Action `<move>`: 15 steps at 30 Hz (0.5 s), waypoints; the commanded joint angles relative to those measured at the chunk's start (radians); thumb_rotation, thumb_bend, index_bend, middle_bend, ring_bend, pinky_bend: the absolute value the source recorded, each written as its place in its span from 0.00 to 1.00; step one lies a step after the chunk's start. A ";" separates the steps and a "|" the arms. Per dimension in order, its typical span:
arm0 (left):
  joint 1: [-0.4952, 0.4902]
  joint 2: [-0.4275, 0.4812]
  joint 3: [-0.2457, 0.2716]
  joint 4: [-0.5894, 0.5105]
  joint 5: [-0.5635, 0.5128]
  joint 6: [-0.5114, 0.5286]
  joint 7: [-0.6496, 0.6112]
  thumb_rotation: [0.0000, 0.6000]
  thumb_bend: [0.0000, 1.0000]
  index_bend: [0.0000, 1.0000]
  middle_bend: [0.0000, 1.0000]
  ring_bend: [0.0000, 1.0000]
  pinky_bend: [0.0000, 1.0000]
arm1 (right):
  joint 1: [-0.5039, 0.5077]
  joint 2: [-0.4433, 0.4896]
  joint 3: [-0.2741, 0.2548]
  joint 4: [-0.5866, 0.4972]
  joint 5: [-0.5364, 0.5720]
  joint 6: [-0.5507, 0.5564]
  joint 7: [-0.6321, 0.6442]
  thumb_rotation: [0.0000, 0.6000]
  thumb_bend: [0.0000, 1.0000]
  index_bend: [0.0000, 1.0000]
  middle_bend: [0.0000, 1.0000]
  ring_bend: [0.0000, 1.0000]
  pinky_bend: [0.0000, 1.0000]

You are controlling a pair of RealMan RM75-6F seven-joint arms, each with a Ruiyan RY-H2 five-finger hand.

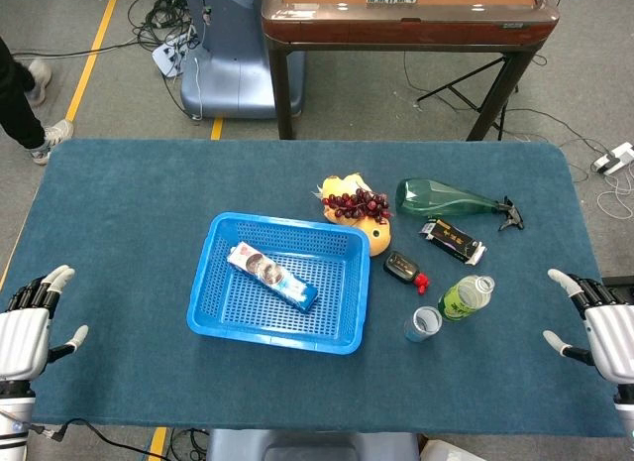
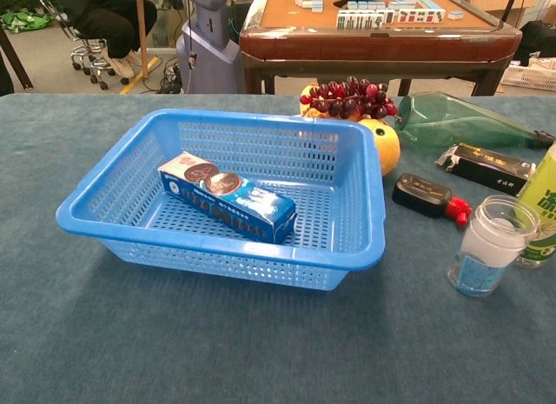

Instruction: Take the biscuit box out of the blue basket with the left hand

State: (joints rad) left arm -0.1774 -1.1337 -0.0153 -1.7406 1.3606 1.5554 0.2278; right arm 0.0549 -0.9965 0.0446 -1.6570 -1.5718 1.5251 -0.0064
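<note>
A long blue biscuit box [image 1: 272,276] [image 2: 228,196] lies diagonally on the floor of the blue mesh basket [image 1: 220,317] [image 2: 357,255], which sits near the middle of the table. My left hand [image 1: 30,324] hovers at the table's left edge, well away from the basket, fingers spread and holding nothing. My right hand [image 1: 599,326] is at the right edge, also with fingers apart and empty. Neither hand shows in the chest view.
Right of the basket lie grapes [image 1: 357,204] on yellow fruit, a green spray bottle [image 1: 451,197] on its side, a dark snack pack [image 1: 454,242], a small black and red object [image 1: 405,270], a green drink bottle [image 1: 466,296] and a small clear jar [image 1: 423,324].
</note>
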 commanded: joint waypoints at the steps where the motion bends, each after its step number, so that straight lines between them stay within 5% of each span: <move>1: 0.005 0.004 -0.003 0.000 0.003 -0.004 -0.005 1.00 0.26 0.15 0.15 0.14 0.17 | 0.000 -0.003 0.000 0.002 -0.001 0.001 0.001 1.00 0.13 0.19 0.25 0.25 0.35; 15: 0.002 0.028 -0.038 0.001 0.041 -0.026 -0.033 1.00 0.26 0.16 0.15 0.14 0.17 | -0.005 -0.016 0.003 0.014 -0.011 0.023 0.002 1.00 0.13 0.19 0.25 0.24 0.35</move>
State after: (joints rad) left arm -0.1711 -1.1083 -0.0499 -1.7396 1.3977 1.5344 0.1981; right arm 0.0502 -1.0129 0.0480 -1.6425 -1.5824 1.5475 -0.0046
